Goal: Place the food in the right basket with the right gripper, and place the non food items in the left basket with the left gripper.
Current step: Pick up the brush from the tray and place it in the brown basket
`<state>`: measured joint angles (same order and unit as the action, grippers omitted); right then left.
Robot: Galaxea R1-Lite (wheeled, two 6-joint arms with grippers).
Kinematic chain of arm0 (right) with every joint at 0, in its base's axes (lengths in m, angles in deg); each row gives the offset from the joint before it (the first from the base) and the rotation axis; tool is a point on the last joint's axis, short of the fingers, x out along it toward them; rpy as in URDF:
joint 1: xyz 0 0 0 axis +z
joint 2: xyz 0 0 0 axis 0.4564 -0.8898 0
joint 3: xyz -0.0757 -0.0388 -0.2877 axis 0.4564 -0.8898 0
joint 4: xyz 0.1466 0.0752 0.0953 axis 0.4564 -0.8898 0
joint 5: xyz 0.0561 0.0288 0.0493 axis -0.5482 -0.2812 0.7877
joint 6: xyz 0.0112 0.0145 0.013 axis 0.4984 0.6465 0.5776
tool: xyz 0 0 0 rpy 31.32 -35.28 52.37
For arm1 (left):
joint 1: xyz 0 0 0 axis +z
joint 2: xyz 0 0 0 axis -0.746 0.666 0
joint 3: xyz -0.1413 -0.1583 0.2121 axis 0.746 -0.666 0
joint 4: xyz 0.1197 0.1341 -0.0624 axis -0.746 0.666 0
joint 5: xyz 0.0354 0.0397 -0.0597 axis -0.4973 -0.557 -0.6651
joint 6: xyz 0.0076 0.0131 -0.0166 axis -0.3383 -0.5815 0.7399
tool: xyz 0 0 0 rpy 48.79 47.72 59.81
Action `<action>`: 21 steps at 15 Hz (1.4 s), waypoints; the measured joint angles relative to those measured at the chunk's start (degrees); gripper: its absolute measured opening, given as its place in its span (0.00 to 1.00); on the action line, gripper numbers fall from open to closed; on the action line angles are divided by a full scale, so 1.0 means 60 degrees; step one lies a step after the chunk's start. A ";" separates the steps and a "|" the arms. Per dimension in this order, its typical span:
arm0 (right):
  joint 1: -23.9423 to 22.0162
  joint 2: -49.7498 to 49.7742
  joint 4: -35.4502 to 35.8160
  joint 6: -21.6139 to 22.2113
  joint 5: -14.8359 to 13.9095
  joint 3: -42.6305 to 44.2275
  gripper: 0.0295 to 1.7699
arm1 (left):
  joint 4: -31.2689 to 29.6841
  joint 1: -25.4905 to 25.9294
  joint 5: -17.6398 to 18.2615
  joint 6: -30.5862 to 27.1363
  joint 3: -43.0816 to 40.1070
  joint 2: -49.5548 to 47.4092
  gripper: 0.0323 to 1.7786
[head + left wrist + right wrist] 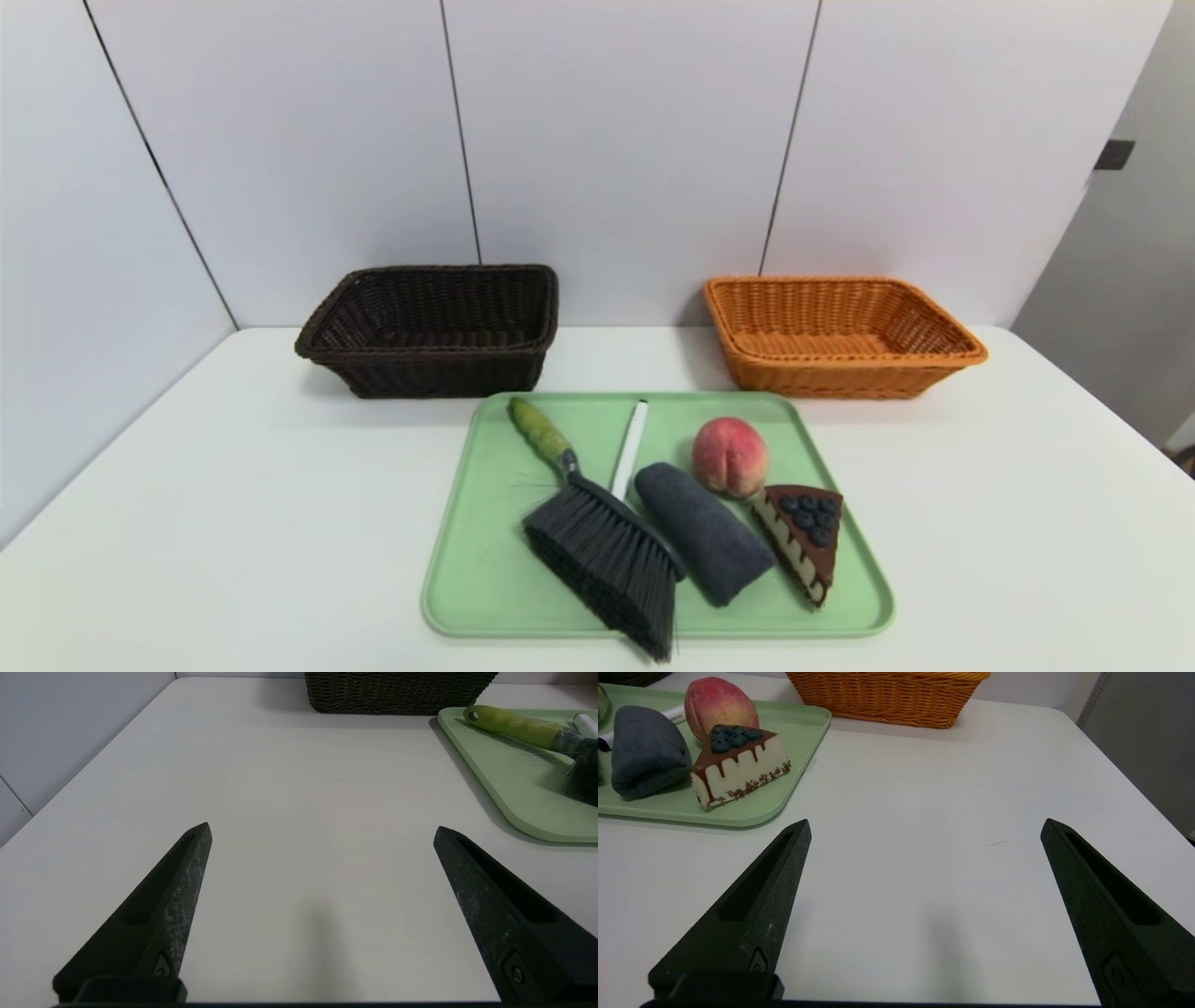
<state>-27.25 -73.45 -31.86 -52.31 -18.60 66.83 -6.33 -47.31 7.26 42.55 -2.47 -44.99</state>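
Head view: a pale green tray (467, 569) sits at the lower centre of the frame on the white table (233, 523). Five things lie on it. At its left, a hand brush (597, 546) with a yellow-green handle pointing to the upper left and dark grey bristles fanning out toward the tray's lower edge. Just beside the handle lies a slim white marker (630, 448), its lower end hidden behind the bristles; no writing on it can be read. A rolled dark grey cloth (705, 532) lies diagonally at the tray's centre, touching the brush head. To its right, a pink-and-yellow peach (730, 455), and below that a cake slice (805, 539) with chocolate glaze and blueberries on top, its wedge tip toward the lower edge. Behind the tray, a dark brown wicker basket (434, 329) stands at centre left and an orange wicker basket (840, 334) at centre right, well apart. Neither arm shows here.

Left wrist view: the left pincer (322, 830) fills the lower frame, released, its two black fingers (177, 891) spread wide over bare table, holding nothing. The tray's corner, the brush handle and the marker's tip show at the upper right, the brown basket at the top.

Right wrist view: the right pincer (924, 826) is likewise released and wide over bare table. Cloth, peach and cake slice, its white side dripped with chocolate, sit at the upper left; the orange basket is at top centre.
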 joint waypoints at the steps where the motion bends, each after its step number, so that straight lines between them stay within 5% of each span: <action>1: 0.0000 0.0000 0.0006 -0.0020 0.0014 0.0000 0.96 | -0.0004 0.0000 -0.0004 0.0014 0.0000 0.0000 0.95; 6: 0.0000 0.0000 -0.0073 0.0030 0.0073 0.0435 0.96 | 0.0095 0.0000 0.0026 -0.0654 0.0303 0.0004 0.95; 10: 0.0008 -0.0512 -0.1254 0.0059 0.0492 0.2300 0.96 | 0.1900 0.0000 0.0022 -0.0467 0.2617 0.0325 0.95; 14: 0.0016 -0.2332 -0.1707 0.0063 0.0534 0.3767 0.96 | 0.3293 0.0000 0.0026 0.0575 0.4478 0.2113 0.95; 21: -0.0002 -0.6977 -0.1621 0.0073 0.0644 0.6339 0.96 | 0.3312 0.0000 0.0081 0.1067 0.6959 0.6528 0.95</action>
<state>-27.26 -115.31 -41.59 -51.87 -14.73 104.86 13.54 -47.31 7.75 48.95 39.29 -5.82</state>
